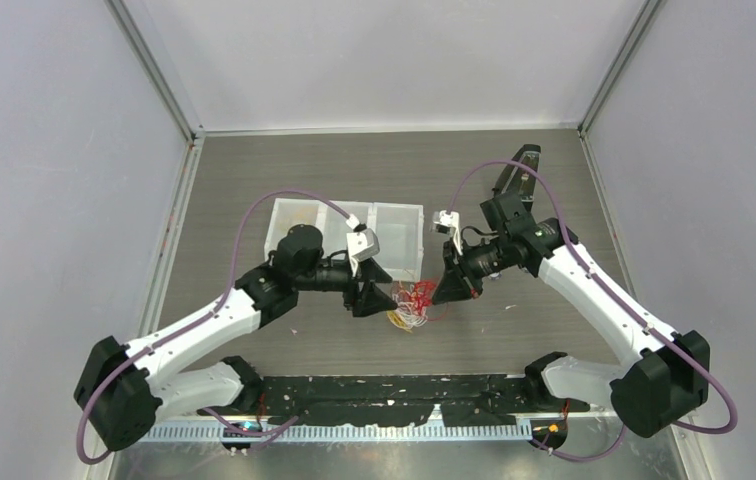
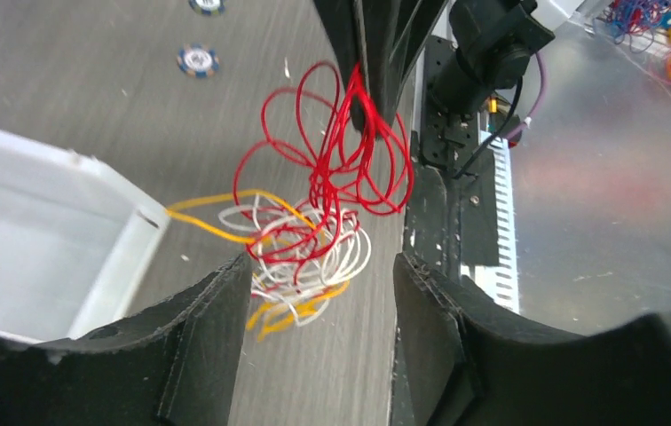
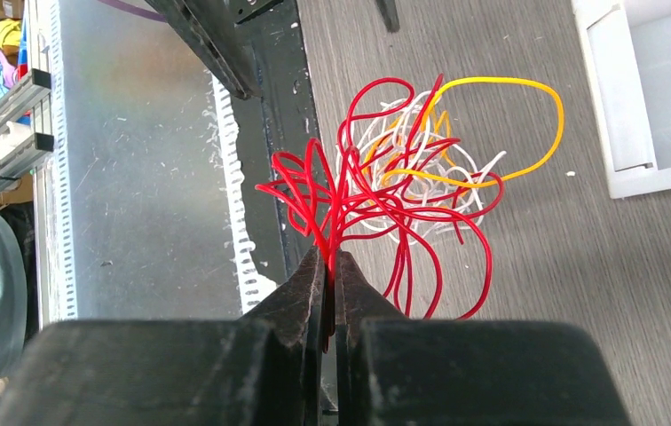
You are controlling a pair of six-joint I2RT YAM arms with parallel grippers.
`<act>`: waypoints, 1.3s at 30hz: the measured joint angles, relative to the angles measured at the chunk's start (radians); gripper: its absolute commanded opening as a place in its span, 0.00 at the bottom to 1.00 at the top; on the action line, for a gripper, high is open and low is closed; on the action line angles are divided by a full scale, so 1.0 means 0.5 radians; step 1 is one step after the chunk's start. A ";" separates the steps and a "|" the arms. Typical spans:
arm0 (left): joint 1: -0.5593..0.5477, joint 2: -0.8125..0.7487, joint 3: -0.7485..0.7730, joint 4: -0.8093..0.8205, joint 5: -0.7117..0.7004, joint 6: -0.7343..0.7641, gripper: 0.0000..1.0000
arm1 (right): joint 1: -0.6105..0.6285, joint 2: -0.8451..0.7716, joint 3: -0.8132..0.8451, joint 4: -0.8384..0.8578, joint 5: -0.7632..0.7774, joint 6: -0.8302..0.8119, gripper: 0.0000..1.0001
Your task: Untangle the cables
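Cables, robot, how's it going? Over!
Right jaws shut on red cable. Left jaws open at white cable, yellow cable. All three tangled. Tray nearby, not blocking.

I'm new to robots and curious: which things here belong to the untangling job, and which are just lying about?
Job: red cable, white cable, yellow cable, right claw pinching the red one, open left claw.
Lying about: white tray, round chip.

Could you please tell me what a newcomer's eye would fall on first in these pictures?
First, the tangle of thin red, white and yellow-orange cables at the middle of the grey wood-grain table, just on the near side of the white plastic compartment tray. Next, the right gripper, shut on the red loops, and the left gripper, open and facing the tangle from the other side.
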 measured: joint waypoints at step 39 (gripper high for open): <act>-0.191 -0.301 0.210 -0.426 -0.150 0.840 0.00 | -0.038 0.191 -0.016 -0.077 0.113 -0.206 0.15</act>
